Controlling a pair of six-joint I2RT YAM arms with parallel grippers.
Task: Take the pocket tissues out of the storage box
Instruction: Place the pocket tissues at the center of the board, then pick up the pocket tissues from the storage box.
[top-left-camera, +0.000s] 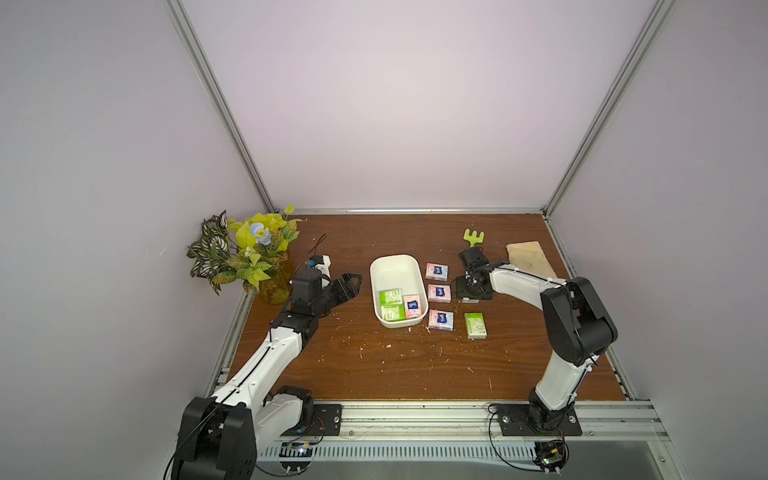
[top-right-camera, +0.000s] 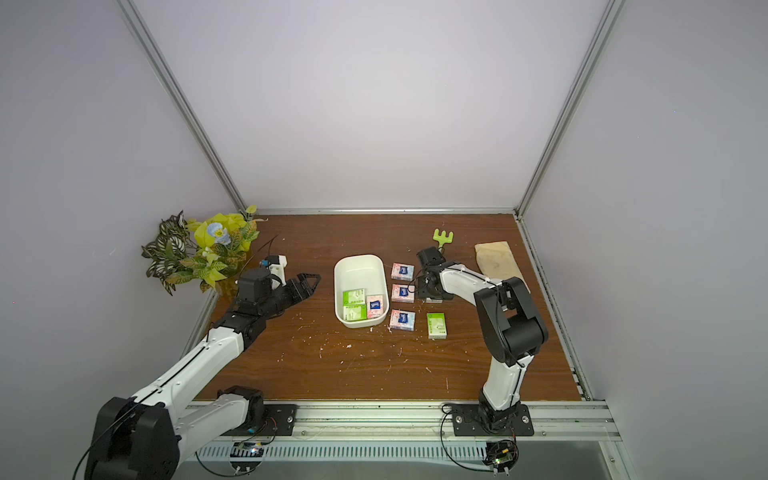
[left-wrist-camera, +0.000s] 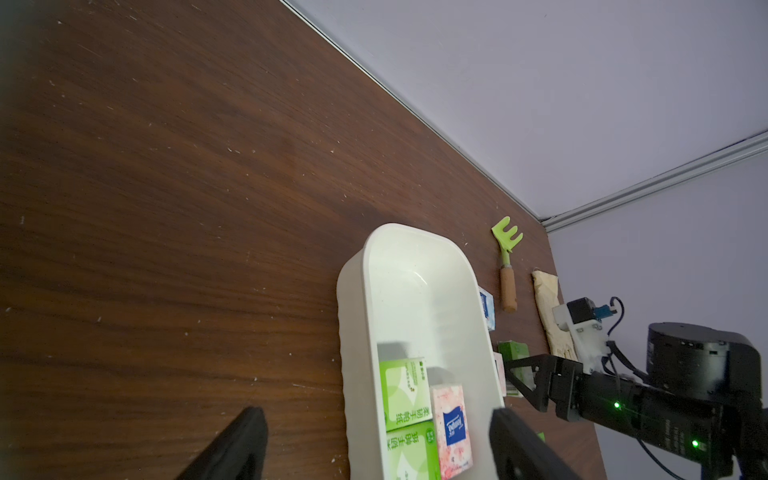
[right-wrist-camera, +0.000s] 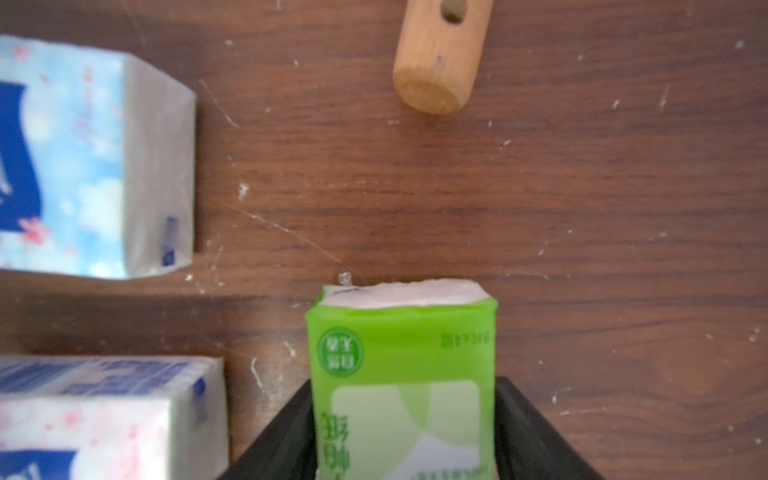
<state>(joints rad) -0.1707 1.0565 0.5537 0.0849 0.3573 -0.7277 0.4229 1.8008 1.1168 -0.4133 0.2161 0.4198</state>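
Green packet (right-wrist-camera: 401, 353) between fingers (right-wrist-camera: 282, 440) of right hand (right-wrist-camera: 403, 384), wrist view only.

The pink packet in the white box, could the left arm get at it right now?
Probably yes: the left pincer stands open beside the storage box, nothing covers the pink packet, and the right arm is outside the box.

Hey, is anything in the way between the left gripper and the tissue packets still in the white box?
Only the storage box wall facing it stands between the left gripper and the three pocket tissues inside. Nothing covers them, so from above the way looks clear.
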